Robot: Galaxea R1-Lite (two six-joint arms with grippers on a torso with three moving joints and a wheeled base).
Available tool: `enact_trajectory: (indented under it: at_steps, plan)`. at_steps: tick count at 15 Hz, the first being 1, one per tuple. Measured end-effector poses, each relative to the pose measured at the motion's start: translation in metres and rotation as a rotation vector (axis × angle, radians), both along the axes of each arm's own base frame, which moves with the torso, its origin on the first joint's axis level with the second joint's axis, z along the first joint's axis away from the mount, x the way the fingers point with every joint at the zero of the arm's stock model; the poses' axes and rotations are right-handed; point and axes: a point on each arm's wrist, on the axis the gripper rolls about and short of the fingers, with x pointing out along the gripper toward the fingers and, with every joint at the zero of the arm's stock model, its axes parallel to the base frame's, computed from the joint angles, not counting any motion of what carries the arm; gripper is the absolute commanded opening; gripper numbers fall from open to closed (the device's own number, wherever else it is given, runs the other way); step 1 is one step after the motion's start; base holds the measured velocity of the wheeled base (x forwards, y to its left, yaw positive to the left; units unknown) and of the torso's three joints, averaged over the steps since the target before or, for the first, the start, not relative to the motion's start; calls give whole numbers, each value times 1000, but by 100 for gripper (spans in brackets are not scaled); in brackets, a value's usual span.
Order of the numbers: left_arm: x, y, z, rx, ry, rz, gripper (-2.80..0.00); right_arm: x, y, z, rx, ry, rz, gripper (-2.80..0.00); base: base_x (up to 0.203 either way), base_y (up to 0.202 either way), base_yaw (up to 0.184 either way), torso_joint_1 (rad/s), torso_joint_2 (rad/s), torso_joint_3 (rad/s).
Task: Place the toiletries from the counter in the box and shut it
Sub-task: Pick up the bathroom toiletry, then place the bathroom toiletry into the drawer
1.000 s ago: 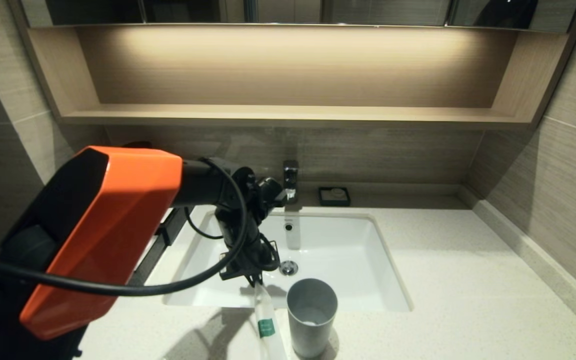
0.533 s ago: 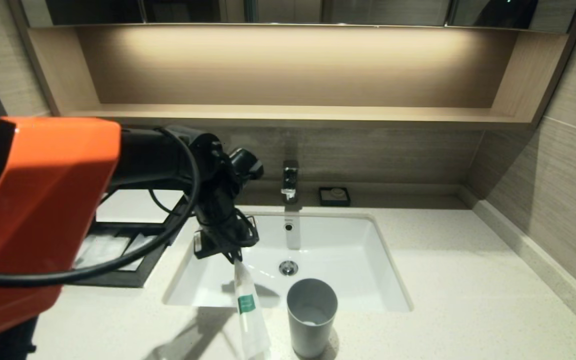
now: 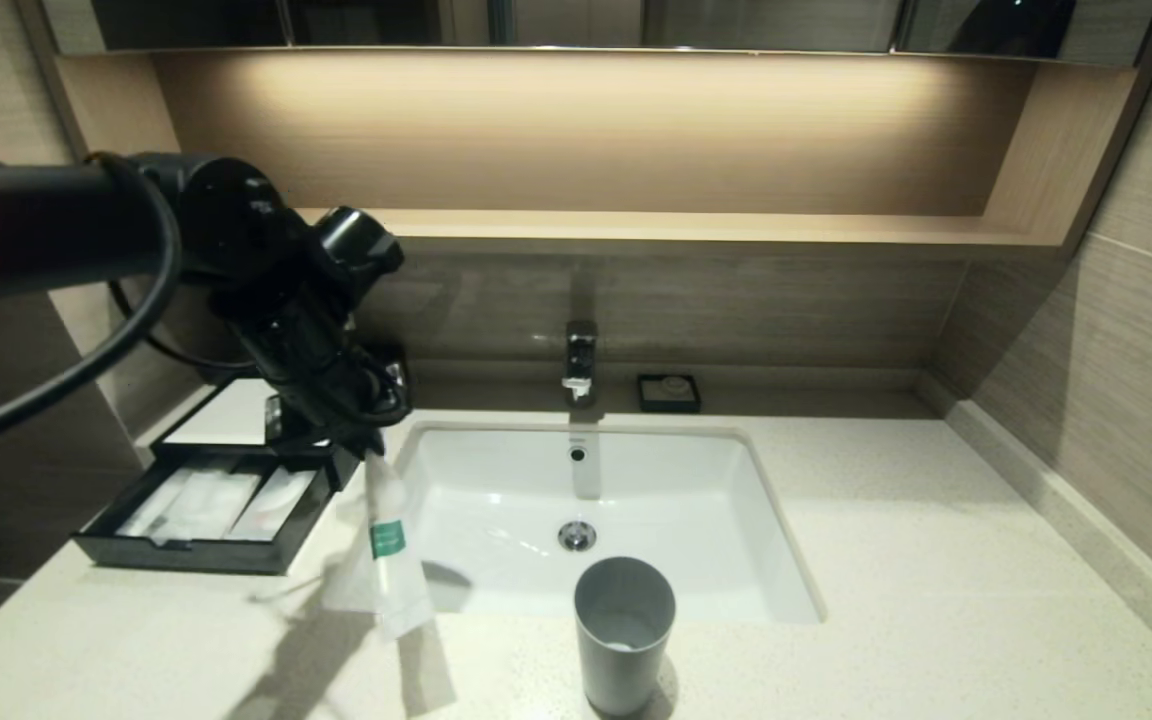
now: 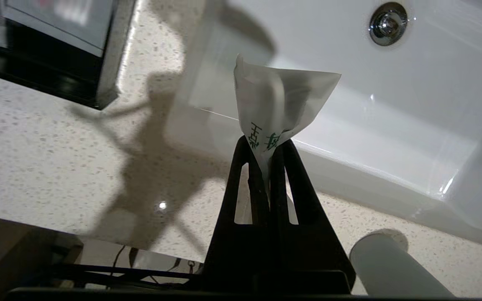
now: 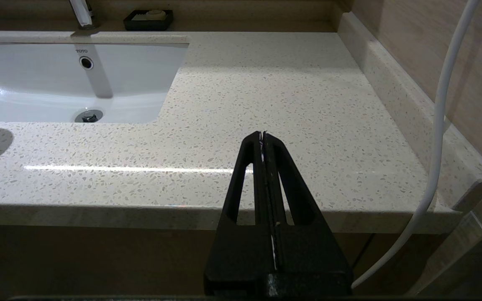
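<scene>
Legibly, TOTO on sink point(image 5: 36, 96), green-banded stick point(image 3: 391, 545) in left end effector point(image 3: 368, 452)

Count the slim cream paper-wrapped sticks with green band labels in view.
1: the slim cream paper-wrapped stick hangs from the shut left gripper, beside the black box's open drawer. Another may lie among the drawer's pale packets.

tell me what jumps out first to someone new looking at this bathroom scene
The left gripper, jaws shut, dangles a cream paper-wrapped stick with a green band above the counter, between the sink and the open black box. A grey cup stands at the sink's near edge.
</scene>
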Motion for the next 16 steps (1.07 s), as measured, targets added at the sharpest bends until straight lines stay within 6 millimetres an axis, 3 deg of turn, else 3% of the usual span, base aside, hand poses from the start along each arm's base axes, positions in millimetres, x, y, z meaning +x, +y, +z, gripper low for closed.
enact_trajectory:
  at_steps: [5, 11, 13, 16]
  plan:
    - [-8, 47, 20, 87, -36, 10, -280, 0, 0, 0, 0, 0, 0, -280, 0, 0, 0, 0, 0, 0]
    - [-19, 103, 26, 188, -26, -34, -280, 0, 0, 0, 0, 0, 0, -280, 0, 0, 0, 0, 0, 0]
    - [-24, 117, 26, 216, -11, -56, -280, 0, 0, 0, 0, 0, 0, -280, 0, 0, 0, 0, 0, 0]
    - [-39, 123, 19, 242, 34, -124, -280, 0, 0, 0, 0, 0, 0, -280, 0, 0, 0, 0, 0, 0]
